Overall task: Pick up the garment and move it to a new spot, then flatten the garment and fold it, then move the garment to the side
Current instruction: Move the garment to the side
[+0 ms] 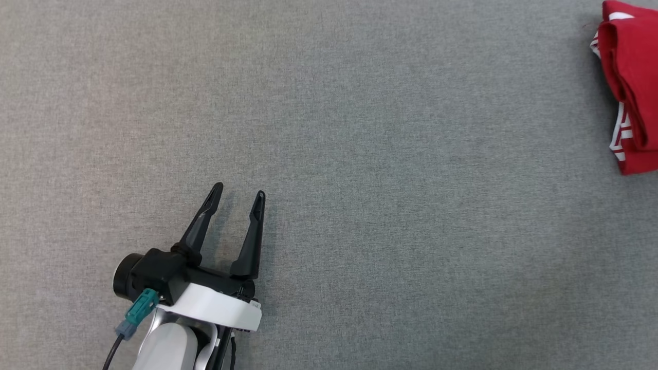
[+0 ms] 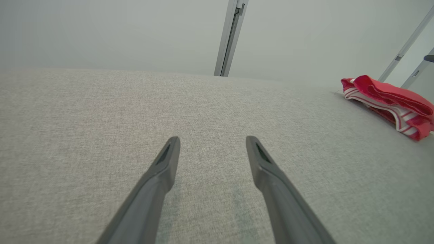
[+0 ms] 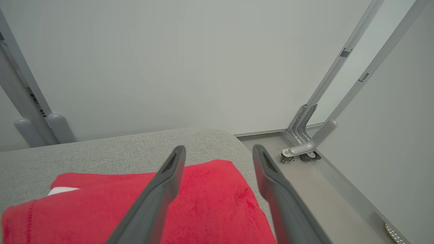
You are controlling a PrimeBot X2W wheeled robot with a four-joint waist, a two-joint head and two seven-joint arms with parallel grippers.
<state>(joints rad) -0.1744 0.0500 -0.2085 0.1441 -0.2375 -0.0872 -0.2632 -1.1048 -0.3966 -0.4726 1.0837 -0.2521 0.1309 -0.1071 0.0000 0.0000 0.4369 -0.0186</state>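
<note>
The garment [image 1: 629,82] is red with white stripes and lies folded at the far right edge of the grey cloth table [image 1: 360,128], cut off by the head view's border. From the left wrist it is a low red bundle [image 2: 390,98] far off to the right. My left gripper [image 1: 239,194] stands open over bare table at the lower left, nothing between its fingers [image 2: 166,159]. My right gripper [image 3: 218,150] is open just above the garment [image 3: 210,203], its fingers spread over the red cloth near the table's corner, holding nothing.
Beyond the table's rounded corner [image 3: 234,139] the floor drops away, with a metal frame leg on casters [image 3: 300,152]. A grey upright post [image 2: 230,37] stands behind the table's far edge against a pale wall.
</note>
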